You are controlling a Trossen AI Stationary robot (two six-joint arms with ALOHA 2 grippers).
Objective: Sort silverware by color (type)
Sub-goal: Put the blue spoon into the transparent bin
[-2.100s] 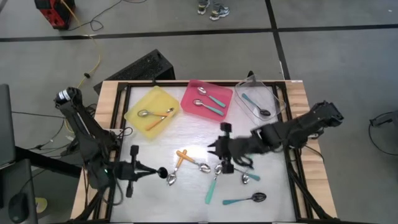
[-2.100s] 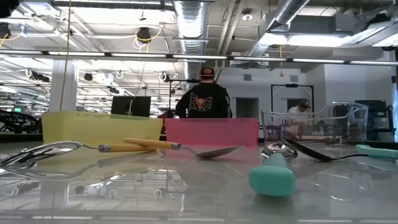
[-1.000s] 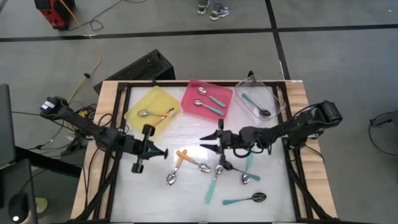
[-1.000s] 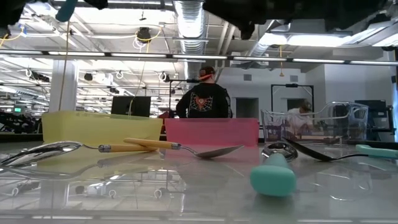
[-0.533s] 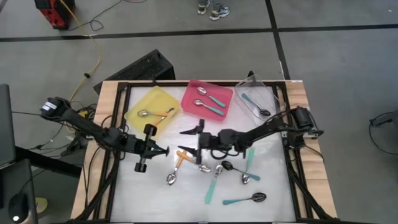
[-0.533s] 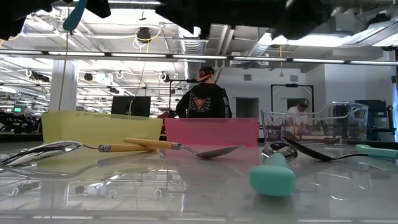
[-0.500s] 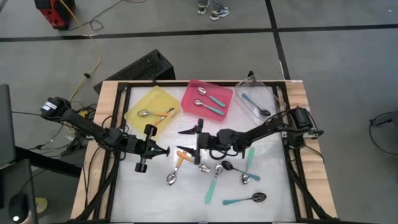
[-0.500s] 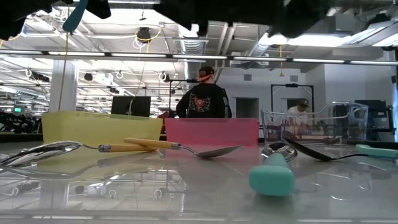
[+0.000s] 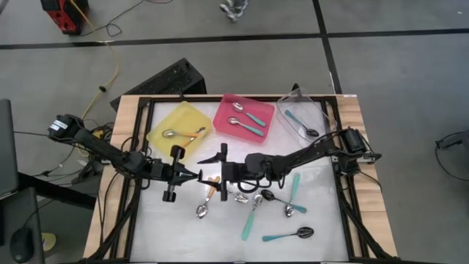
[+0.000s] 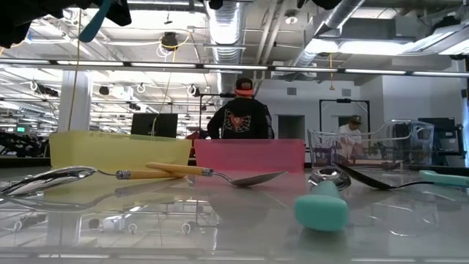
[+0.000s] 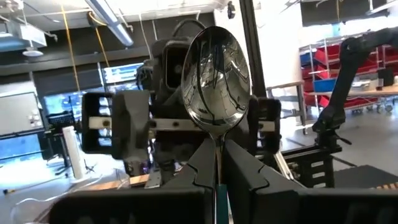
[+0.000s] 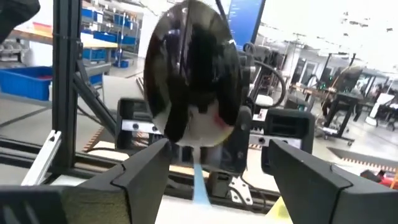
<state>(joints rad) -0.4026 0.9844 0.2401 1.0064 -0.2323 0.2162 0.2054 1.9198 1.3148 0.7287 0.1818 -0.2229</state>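
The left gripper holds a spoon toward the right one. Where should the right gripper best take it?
Probably at the bowl: only this part of the spoon stands free beyond the left gripper, shut on its neck. The open right gripper faces it head-on, so come straight forward, closing on the bowl's edges.

We can see the handle of the held spoon [image 11: 217, 81], it runs down between the left gripper [image 11: 216, 163] fingers, and the right gripper [image 12: 212, 163] shows blurred.
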